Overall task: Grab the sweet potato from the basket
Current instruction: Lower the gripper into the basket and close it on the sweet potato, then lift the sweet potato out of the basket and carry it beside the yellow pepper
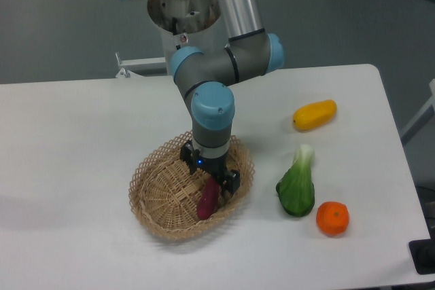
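hiding sweet potato [208, 201] top, hand [209, 180] inside basket [155, 181], fingertips unclear

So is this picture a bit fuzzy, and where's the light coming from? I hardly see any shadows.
The fixed camera view is fairly sharp, so the basket weave can be made out. Lighting is even and diffuse: only faint shadows sit under the bok choy and the orange. No strong glare, just a mild sheen on the arm. The gripper reads dark above the sweet potato, its fingers hard to make out.

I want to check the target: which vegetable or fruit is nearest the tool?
The reddish-purple sweet potato, the only one inside the basket, directly under the tool. The others lie on the table to the right.
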You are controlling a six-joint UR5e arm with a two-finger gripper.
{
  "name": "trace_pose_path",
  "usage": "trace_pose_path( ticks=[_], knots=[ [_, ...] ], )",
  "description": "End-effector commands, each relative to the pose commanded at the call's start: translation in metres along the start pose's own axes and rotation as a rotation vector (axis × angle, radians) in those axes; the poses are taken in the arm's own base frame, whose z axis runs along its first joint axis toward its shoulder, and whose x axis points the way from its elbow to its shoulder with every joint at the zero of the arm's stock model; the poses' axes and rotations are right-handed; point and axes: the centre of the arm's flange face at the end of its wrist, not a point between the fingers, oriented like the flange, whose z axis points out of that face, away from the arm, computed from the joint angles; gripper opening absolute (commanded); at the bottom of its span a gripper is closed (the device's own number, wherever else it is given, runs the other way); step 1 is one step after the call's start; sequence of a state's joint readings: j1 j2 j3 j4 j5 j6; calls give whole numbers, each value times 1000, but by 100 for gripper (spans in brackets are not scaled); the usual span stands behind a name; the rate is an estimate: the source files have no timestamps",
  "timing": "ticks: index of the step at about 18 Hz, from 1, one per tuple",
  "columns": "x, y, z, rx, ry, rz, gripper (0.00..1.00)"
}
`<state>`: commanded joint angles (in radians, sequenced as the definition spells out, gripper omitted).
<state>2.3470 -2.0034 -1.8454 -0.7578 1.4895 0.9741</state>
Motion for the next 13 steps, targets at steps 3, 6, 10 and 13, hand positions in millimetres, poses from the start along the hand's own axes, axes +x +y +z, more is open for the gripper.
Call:
trace_pose_path(
  ticks=[3,6,10,13],
  knots=[
    [-1,0,1,1,-5,-27,100],
    [-4,-2,4,15,-23,-58,81],
    [-5,-3,1,18,-32,-54,42],
    [-8,-3,-2,7,-52,-47,21]
  ],
)
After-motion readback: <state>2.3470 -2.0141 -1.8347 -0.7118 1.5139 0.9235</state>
